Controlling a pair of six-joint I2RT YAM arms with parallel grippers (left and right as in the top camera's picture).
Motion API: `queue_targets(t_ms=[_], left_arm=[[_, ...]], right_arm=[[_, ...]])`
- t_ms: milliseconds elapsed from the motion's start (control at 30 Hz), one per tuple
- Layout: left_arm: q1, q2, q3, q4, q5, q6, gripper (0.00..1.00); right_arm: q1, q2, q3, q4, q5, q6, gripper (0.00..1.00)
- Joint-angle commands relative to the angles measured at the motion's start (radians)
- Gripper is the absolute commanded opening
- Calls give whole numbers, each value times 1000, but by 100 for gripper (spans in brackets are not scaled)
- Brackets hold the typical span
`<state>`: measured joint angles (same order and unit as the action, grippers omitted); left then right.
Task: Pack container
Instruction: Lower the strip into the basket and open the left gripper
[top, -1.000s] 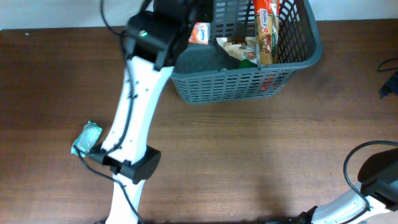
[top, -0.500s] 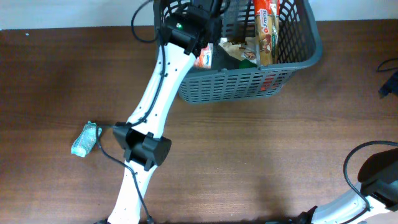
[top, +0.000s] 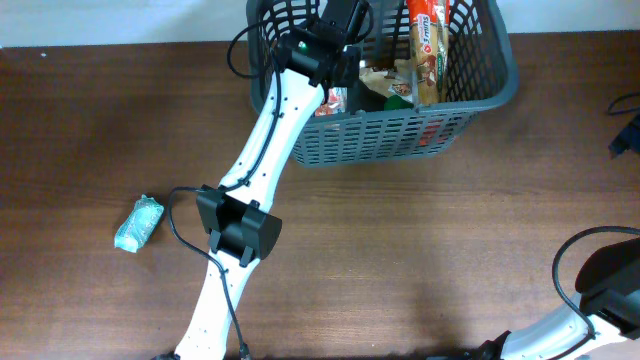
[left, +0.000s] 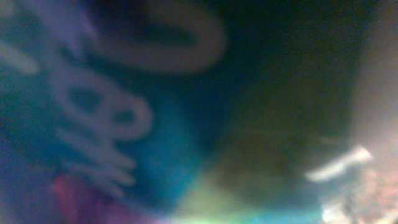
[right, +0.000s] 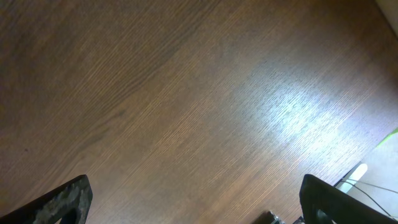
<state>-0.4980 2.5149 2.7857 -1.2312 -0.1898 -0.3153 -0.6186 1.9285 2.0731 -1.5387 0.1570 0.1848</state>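
The container is a dark grey slotted basket (top: 400, 140) at the back of the table in the overhead view. It holds a tall orange-red pack (top: 425, 40), a small orange-and-white packet (top: 335, 98) and other groceries. My left gripper (top: 345, 28) reaches down into the basket's left part, and its fingers are hidden under the wrist. The left wrist view is a blur of blue packaging with white letters (left: 99, 112) pressed close to the lens. My right gripper (right: 196, 199) is open and empty over bare wood.
A teal packet (top: 138, 222) lies on the table at the left, next to the left arm's base link (top: 240, 230). The right arm (top: 600, 290) sits at the front right corner. A cable (right: 373, 177) shows at the table edge in the right wrist view.
My left arm has swung right and reached deeper into the basket. The orange-and-white packet has shifted lower against the basket's front wall. The right arm has not moved.
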Motion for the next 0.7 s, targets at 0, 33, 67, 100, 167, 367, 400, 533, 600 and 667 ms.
queue_targets(t_ms=[0,33,67,100,167,367,400,533,600,667], left_arm=[[3,5,10,-3,14,-18,20],[3,6,10,-8,17,-20,20],[3,7,9,-11,18,-23,20],[3,10,6,-14,19,-30,20],[3,10,-3,-19,19,-33,20],[2,10,-81,-26,45,-33,20],[2,10,-94,-26,45,-33,20],[2,10,-128,-26,44,-33,20],[3,10,-134,-25,44,-32,21],[3,10,-134,-25,44,-32,34]], right_arm=[[-3,-2,-8,3,12,11,99],[-3,-2,-8,3,12,11,99],[-3,-2,-8,3,13,11,99],[-3,-2,-8,3,12,11,99],[-3,-2,-8,3,13,11,99],[-3,-2,-8,3,13,11,99],[-3,-2,-8,3,13,11,99],[-3,-2,-8,3,12,11,99],[-3,-2,-8,3,12,11,99],[-3,-2,-8,3,12,11,99]])
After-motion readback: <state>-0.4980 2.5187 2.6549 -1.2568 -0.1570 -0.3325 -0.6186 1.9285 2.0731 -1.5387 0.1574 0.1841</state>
